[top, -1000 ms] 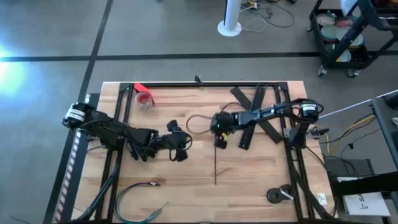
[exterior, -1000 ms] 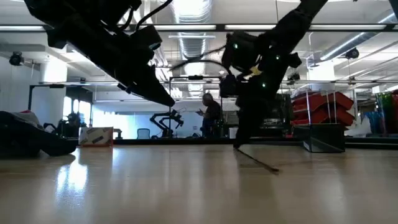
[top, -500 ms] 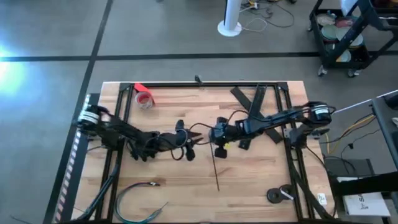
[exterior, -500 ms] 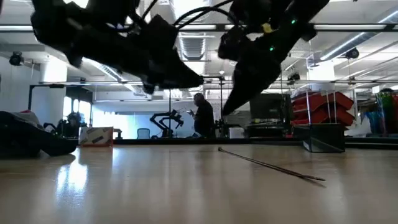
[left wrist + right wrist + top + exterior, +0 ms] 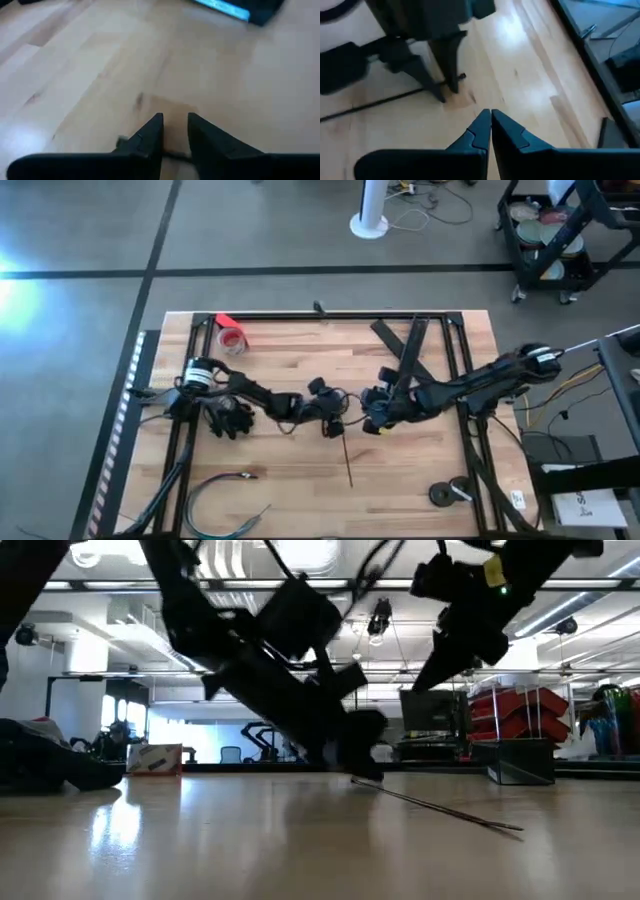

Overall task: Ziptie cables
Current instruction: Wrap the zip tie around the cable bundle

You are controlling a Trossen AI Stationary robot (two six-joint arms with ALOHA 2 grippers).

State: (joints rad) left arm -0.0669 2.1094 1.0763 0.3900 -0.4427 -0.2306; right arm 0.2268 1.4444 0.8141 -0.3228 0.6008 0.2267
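Left gripper (image 5: 334, 427) down at the head of the ziptie (image 5: 346, 462), near the middle of the table (image 5: 420, 480).

The ziptie lies flat on the wood as a thin dark line running from the table's middle toward its near edge. The left gripper's fingers (image 5: 152, 132) stand a little apart over the strip's far end, tips at the wood, with the strip crossing just under them; nothing is clamped between them. The right gripper (image 5: 371, 423) hangs just beside it, toward the right edge, its fingers (image 5: 496, 125) pressed together and holding nothing. The cables (image 5: 222, 498) lie in a loose curve at the near left corner, well apart from both grippers.
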